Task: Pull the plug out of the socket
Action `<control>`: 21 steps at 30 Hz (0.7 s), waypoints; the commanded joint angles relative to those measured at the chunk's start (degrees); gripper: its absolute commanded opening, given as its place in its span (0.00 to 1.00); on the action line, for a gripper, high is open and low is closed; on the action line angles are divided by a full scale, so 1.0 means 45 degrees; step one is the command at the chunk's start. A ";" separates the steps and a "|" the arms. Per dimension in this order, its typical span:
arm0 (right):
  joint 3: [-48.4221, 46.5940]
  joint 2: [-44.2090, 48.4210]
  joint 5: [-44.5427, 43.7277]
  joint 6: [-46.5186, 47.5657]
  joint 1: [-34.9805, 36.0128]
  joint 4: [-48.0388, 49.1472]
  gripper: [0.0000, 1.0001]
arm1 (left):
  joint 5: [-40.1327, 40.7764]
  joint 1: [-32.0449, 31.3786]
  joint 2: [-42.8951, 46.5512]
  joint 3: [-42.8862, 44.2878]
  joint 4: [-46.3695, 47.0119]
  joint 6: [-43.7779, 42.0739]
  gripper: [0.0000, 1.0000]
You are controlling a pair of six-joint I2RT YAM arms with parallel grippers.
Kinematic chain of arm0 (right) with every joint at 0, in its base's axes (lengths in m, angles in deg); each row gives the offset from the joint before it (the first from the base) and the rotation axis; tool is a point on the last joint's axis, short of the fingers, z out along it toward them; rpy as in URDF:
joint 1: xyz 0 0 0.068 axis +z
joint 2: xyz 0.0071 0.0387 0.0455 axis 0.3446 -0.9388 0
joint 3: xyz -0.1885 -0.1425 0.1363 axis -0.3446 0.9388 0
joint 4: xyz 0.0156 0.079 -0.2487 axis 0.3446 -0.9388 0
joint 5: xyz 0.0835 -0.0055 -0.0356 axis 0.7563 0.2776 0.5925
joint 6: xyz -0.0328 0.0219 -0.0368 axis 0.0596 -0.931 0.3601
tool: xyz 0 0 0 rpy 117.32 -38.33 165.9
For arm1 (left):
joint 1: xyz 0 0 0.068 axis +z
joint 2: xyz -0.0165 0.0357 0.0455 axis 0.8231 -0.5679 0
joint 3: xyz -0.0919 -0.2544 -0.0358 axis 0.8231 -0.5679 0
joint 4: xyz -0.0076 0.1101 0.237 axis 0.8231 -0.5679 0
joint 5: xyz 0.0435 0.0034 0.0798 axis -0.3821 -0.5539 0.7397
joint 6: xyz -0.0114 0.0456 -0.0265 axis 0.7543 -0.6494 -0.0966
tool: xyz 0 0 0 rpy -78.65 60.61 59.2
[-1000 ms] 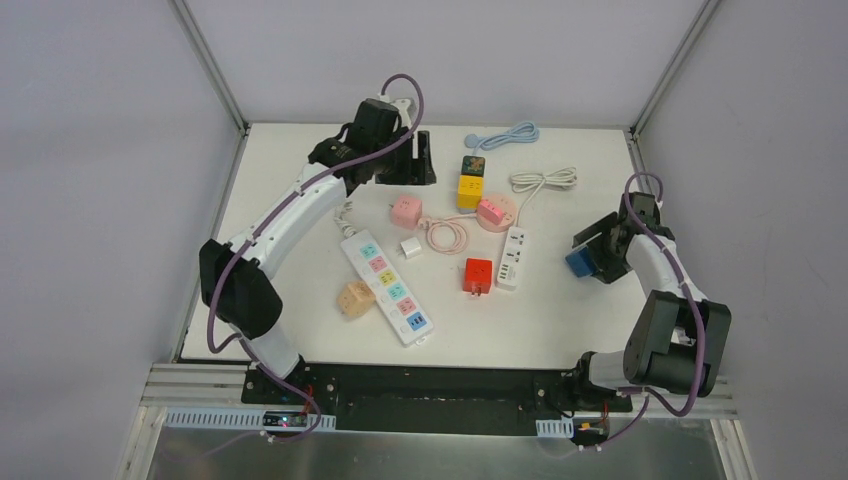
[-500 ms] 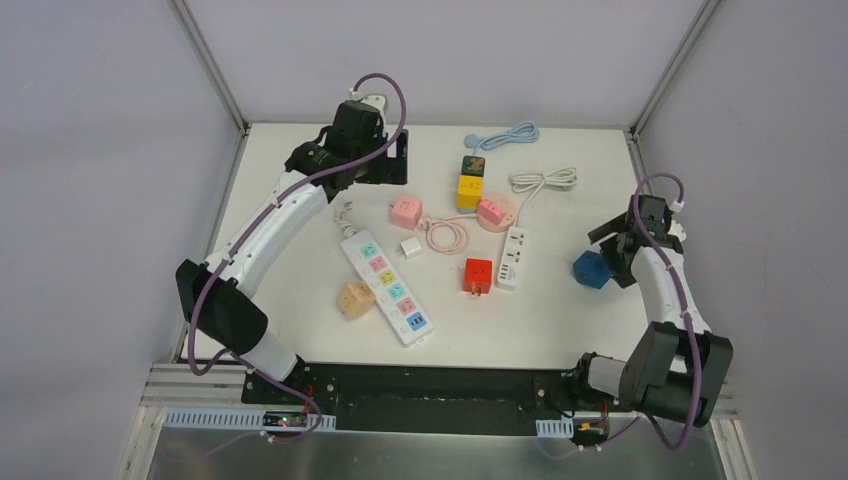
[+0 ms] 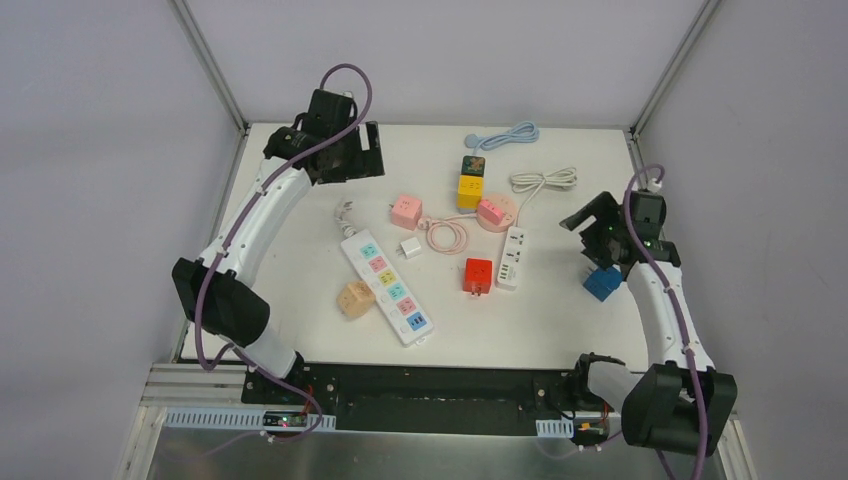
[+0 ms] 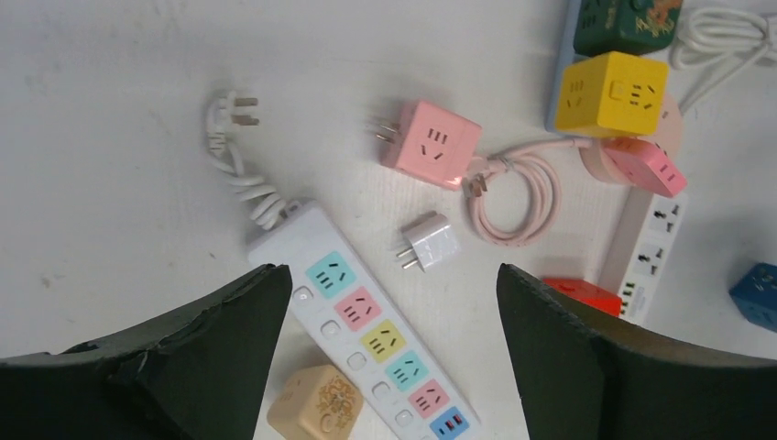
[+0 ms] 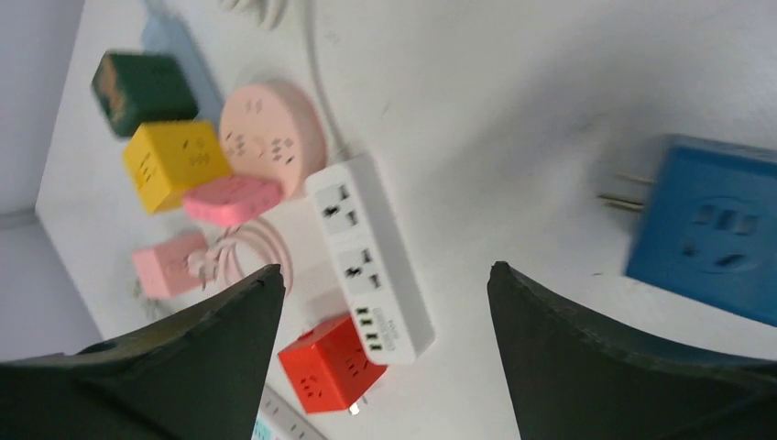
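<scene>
A pink plug (image 3: 490, 209) sits on a round pink socket (image 3: 500, 219) at mid table; both show in the right wrist view, plug (image 5: 231, 199) and socket (image 5: 270, 137). A dark green cube (image 3: 473, 165) is joined to a yellow cube socket (image 3: 470, 187). A blue cube adapter (image 3: 602, 283) lies loose on the table at the right, prongs showing (image 5: 715, 229). My right gripper (image 3: 590, 222) is open and empty, just beyond the blue cube (image 5: 385, 269). My left gripper (image 3: 365, 150) is open and empty, high over the far left corner (image 4: 389, 270).
A long white strip with coloured sockets (image 3: 386, 285), a beige cube (image 3: 355, 298), a pink cube adapter (image 3: 406, 210), a small white charger (image 3: 410, 247), a red cube (image 3: 477, 275) and a short white strip (image 3: 511, 256) lie mid table. Coiled cables (image 3: 543, 180) lie at the back.
My right gripper has let go of the blue cube, which now lies on the table, and has moved away from it. My left arm has swung left toward the far corner.
</scene>
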State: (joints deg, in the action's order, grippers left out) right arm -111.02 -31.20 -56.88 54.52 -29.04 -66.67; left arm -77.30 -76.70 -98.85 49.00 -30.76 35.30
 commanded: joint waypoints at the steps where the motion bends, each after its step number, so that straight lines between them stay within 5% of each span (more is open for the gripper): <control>1: -0.0258 0.0139 0.1353 0.0307 0.1721 0.1189 0.84 | -0.2692 -0.0023 -0.0651 0.0482 -0.0314 0.0857 0.86; 12: -0.4074 -0.5757 0.1057 0.4419 0.5282 0.2272 0.84 | -0.6258 -0.0051 -0.2364 0.0256 0.2464 0.3053 0.80; 21: -0.6195 -0.8847 0.1505 0.7608 0.5885 0.2957 0.80 | -0.7106 -0.0071 -0.4159 0.0384 0.4895 0.4757 0.80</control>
State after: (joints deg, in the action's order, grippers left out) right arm -134.98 -68.46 -52.16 79.20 -2.55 -56.27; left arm -105.99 -76.72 -114.65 49.46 -16.24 51.83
